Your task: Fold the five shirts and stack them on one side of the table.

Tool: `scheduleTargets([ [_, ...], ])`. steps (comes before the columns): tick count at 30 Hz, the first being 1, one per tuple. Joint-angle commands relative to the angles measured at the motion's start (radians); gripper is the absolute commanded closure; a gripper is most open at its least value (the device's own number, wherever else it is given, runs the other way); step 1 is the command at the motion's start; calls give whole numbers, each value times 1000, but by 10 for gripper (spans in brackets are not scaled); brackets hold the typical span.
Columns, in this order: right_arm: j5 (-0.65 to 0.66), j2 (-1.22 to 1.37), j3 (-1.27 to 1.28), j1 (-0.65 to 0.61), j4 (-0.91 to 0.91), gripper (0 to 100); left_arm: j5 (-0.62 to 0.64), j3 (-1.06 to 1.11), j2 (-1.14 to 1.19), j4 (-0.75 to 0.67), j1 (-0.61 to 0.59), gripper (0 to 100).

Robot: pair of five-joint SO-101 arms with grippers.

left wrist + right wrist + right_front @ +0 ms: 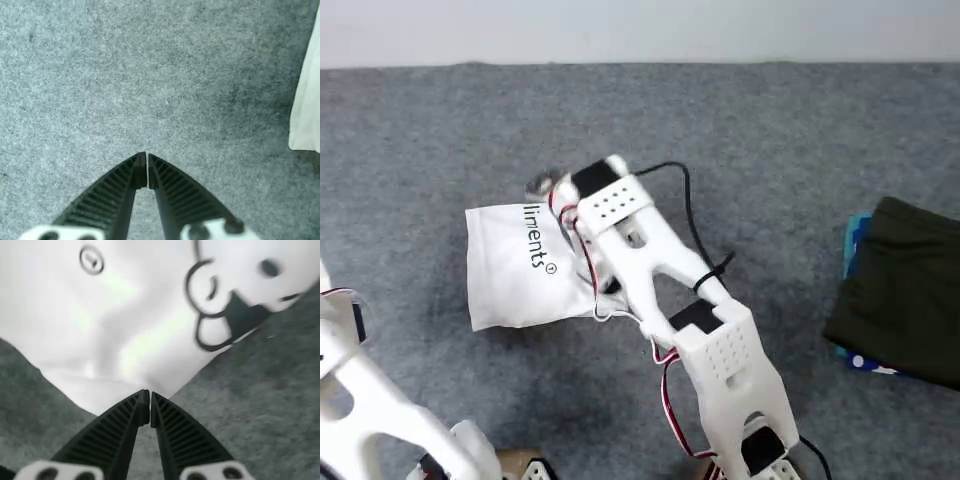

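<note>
A white shirt [520, 265] with black print lies folded on the grey carpet, left of the middle. My right arm stretches across it, and my right gripper [548, 187] sits at the shirt's near right edge. In the right wrist view the right gripper [149, 396] is shut, its tips empty at the edge of the white shirt [130, 305]. My left gripper [147, 160] is shut with nothing in it, low over bare carpet, with the white shirt's [306, 100] edge off to one side. The left arm [365, 400] stands at the near left.
At the right edge of the table a dark green folded shirt [905, 290] lies on top of a blue one [857, 240]. Grey carpet [770, 150] covers the whole table; a black cable [690, 215] runs along the right arm.
</note>
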Motion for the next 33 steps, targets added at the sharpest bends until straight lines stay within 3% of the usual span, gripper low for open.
scheduleTargets([
  [1,-11,10,8,-15,31,984,2,-10,-31,-20,0,986],
  [6,-11,68,-46,-12,41,988,2,-7,-31,-20,0,986],
  [11,-14,-77,-80,-19,42,988,2,-7,-31,-20,0,986],
  [14,-104,-154,-75,-16,42,976,2,-7,-31,-20,0,986],
  [22,-311,-153,-54,-31,39,678,2,-5,-29,-20,0,986],
  [33,-397,51,-60,-102,21,656,2,-4,-29,-15,-2,986],
])
